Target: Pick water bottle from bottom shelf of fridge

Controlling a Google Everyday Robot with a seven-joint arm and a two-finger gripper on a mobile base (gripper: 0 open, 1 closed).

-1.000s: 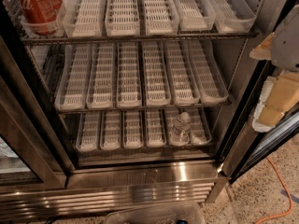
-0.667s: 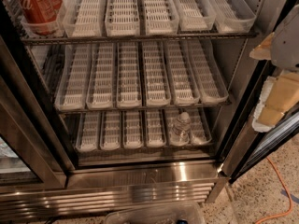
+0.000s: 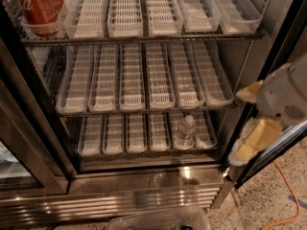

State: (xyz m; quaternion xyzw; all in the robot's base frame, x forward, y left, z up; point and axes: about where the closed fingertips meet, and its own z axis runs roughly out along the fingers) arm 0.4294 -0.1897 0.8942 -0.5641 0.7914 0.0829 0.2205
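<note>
Right of the water bottle (image 3: 186, 127) and a little above it, outside the fridge (image 3: 144, 200), hangs the gripper (image 3: 254, 128); it is spread fully open. The bottle stands upright on the bottom shelf (image 3: 144, 153), second lane from the right, well apart from the gripper. Reaching in from there, the gripper could strike the middle rack (image 3: 144, 111) just above the bottle, or topple the light bottle backward.

Claw (image 3: 245, 126) at right matt plastic; water bottle (image 3: 186, 128) clear; sill (image 3: 144, 178) brushed steel.
</note>
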